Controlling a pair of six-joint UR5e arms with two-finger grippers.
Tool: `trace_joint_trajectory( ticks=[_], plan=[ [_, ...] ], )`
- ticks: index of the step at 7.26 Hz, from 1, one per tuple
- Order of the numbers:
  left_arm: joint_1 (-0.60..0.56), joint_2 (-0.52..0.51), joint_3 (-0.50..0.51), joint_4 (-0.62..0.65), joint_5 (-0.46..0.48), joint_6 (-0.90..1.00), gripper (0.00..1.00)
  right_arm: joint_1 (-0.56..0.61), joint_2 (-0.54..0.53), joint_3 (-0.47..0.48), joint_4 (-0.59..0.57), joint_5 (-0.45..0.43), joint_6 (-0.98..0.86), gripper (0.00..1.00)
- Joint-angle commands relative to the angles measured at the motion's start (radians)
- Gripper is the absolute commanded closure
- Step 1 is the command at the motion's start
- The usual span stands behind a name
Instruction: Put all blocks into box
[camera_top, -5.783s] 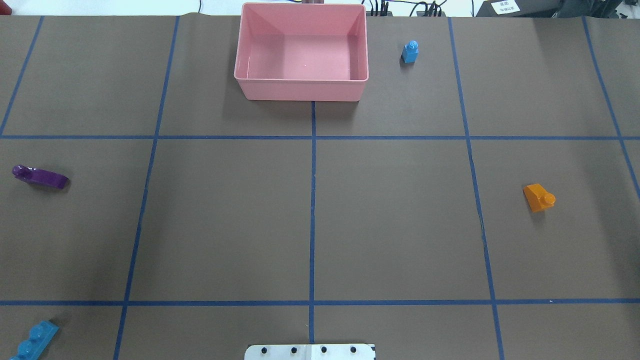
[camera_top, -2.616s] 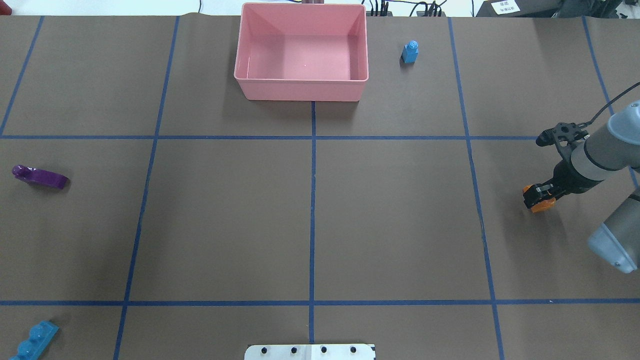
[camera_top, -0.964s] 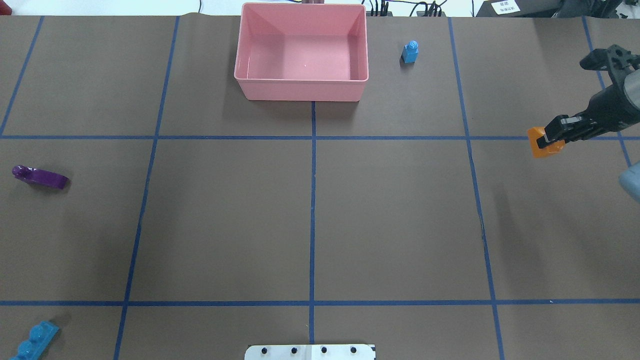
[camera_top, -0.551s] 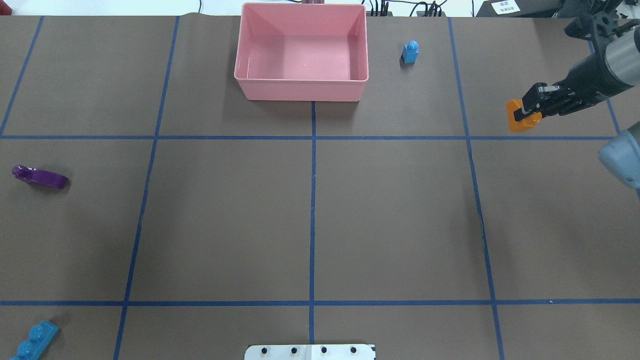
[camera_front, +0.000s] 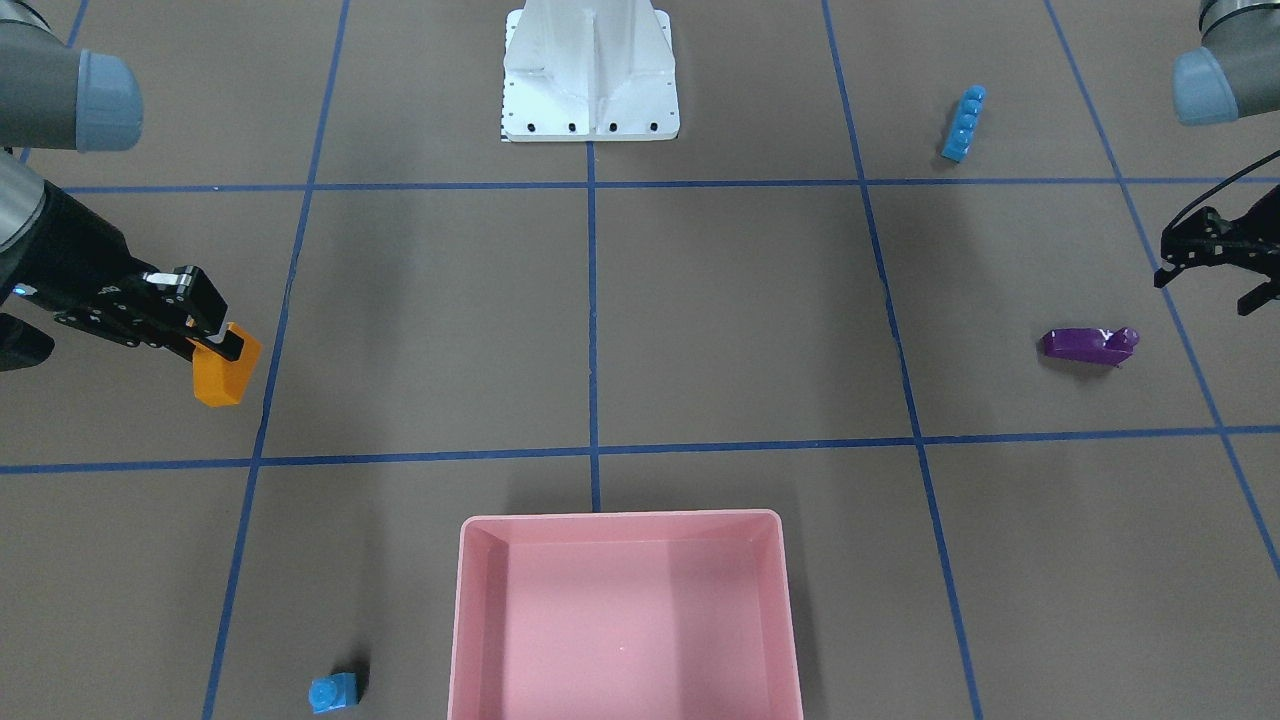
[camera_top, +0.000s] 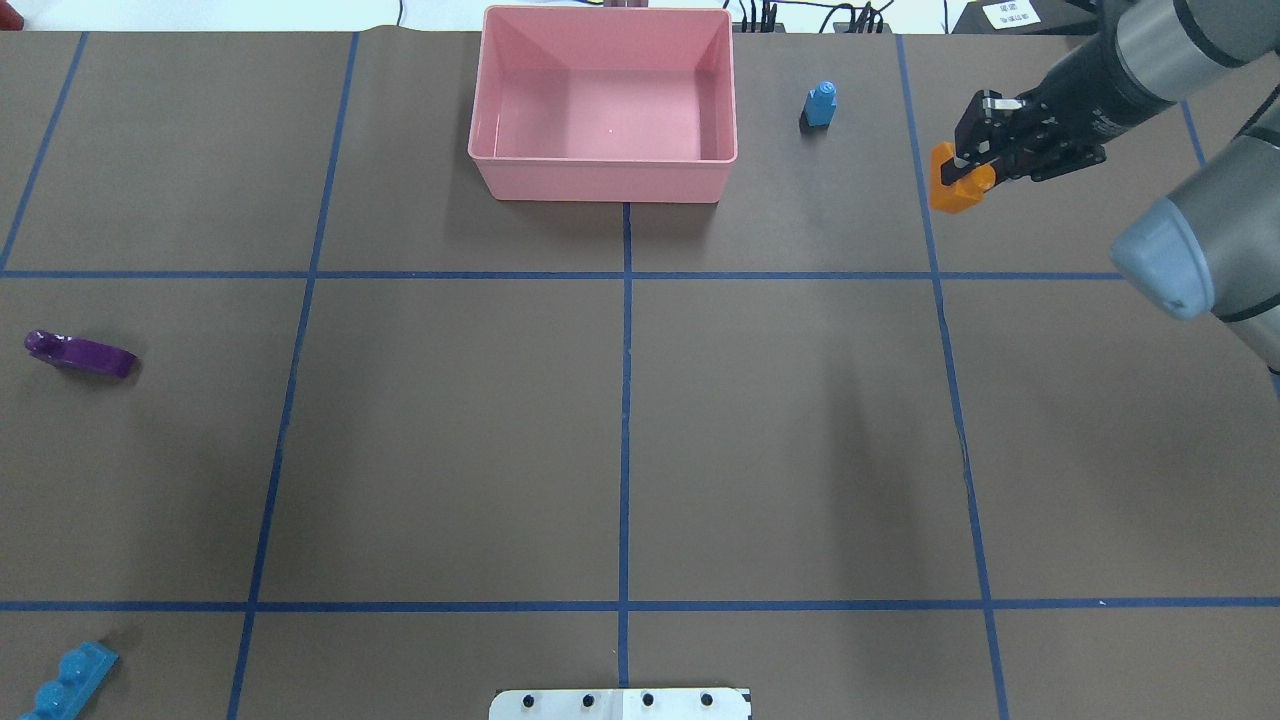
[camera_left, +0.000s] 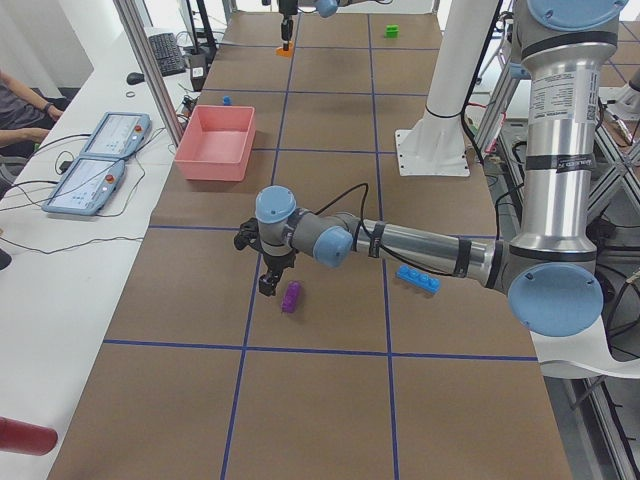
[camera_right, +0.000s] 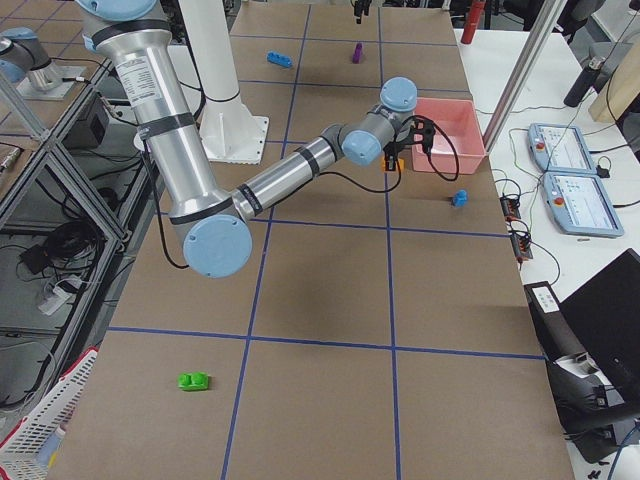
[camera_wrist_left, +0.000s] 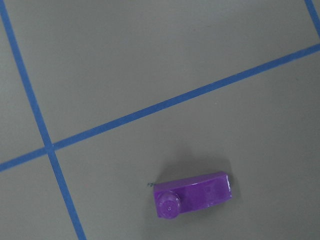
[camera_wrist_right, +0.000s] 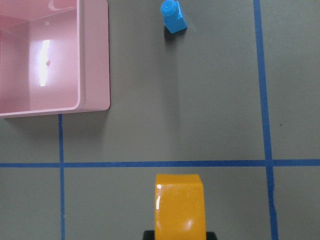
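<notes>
My right gripper is shut on the orange sloped block and holds it above the table, right of the pink box. The right wrist view shows the orange block at the bottom edge and the box at upper left. The small blue cube stands between box and gripper. My left gripper hovers beside the purple sloped block, which lies alone in the left wrist view; it is wide open. The long blue bar lies near left. The green block lies far off.
The white robot base plate stands at the table's near middle edge. Blue tape lines divide the brown table cover into squares. Tablets and cables lie on a white side table beyond the box.
My right arm came in, shut on the orange block, lifted it off the table and carried it away from the robot and leftward toward the box. The other blocks have not moved.
</notes>
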Motion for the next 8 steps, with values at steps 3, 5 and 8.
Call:
trace_joint_trajectory(
  ticks=[3, 5, 8],
  plan=[
    [0.139, -0.040, 0.029, -0.006, 0.010, 0.228, 0.01, -0.055, 0.269, -0.136, -0.150, -0.086, 0.112, 1.00],
    [0.160, -0.046, 0.043, -0.003, 0.013, 0.323, 0.02, -0.061, 0.371, -0.222, -0.150, -0.104, 0.168, 1.00],
    [0.161, -0.077, 0.142, -0.008, 0.029, 0.485, 0.02, -0.081, 0.495, -0.332, -0.142, -0.133, 0.232, 1.00]
  ],
)
